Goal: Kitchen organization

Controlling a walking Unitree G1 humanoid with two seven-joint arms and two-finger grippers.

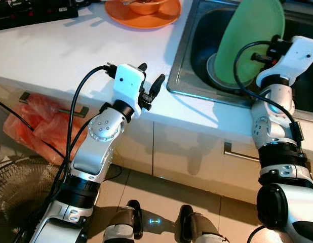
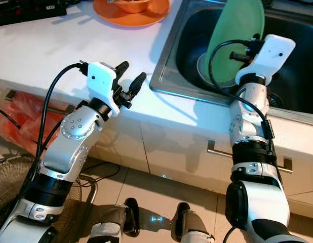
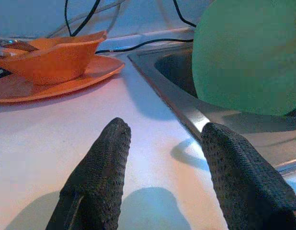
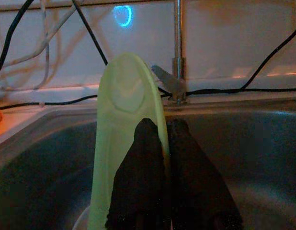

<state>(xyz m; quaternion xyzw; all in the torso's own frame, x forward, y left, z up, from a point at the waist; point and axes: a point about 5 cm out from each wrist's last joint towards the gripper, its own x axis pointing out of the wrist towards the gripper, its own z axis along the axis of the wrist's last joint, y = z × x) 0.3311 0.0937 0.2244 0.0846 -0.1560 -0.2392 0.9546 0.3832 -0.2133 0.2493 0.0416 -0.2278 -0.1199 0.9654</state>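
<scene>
At the left of the frame, the left gripper (image 1: 150, 81) hovers over the white counter (image 1: 55, 50), its fingers spread and holding nothing. At top centre, an orange bowl (image 1: 144, 6) sits on an orange plate (image 1: 141, 17). At the right, the right gripper (image 4: 165, 139) pinches the rim of the green plate (image 1: 250, 38), which stands on edge inside the steel sink (image 1: 183, 76).
</scene>
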